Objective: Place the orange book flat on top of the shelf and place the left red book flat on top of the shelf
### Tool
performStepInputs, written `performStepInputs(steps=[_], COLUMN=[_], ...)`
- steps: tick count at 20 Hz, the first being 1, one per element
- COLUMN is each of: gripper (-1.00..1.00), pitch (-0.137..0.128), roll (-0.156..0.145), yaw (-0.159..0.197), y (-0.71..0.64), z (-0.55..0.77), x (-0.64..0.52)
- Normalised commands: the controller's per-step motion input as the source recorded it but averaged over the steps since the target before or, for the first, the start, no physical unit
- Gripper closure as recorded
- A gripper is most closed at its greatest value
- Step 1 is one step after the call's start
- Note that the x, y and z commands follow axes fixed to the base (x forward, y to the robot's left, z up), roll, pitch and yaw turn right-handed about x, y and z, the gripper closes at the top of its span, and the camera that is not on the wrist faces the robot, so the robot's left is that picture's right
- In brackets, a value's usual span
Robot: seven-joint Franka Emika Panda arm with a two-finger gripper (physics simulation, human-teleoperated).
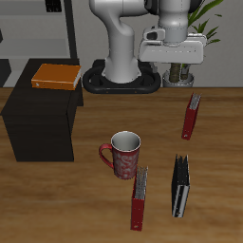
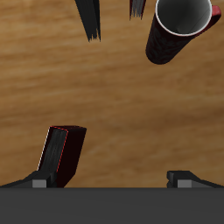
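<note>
Orange cover facing up, the orange book [image 1: 56,75] lies flat on top of the shelf [image 1: 38,123], so that half of your task reads as done. Your gripper [image 1: 178,76] hangs above the back of the tabletop [image 1: 85,204], with its fingers [image 2: 186,178] spread and holding nothing; the wrist view shows bare wood between them. The left red book [image 1: 191,116] stands upright on its edge just below and slightly forward of the gripper, and in the wrist view it sits close beside one finger rather than between the two. I judge you are lining up for a grasp on it, and the offset suggests a small sideways correction is needed before descending. Standing on edge suits you: the thin body offers two broad covers for the fingers to close across. The hazard is tipping it with a finger on the way down, as a narrow upright book has little footing. Note the second red book [image 1: 140,198] nearer the front edge, beside the red mug [image 1: 122,155] and the black book [image 1: 179,185]; it is near-identical and not your target. The shelf top has a wide free area in front of the orange book, so plan to lay the red one flat there.
</note>
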Motion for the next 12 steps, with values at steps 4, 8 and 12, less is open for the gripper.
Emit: performStepInputs(steps=[4, 8, 12], gripper=[-1.00, -1.00, -1.00], pitch=[0.025, 0.017, 0.016], roll=[0.081, 0.072, 0.016], yaw=[-0.054, -0.028, -0.047], y=[0.52, 0.42, 0.19], z=[-0.07, -0.16, -0.10], x=[0.03, 0.00, 0.14])
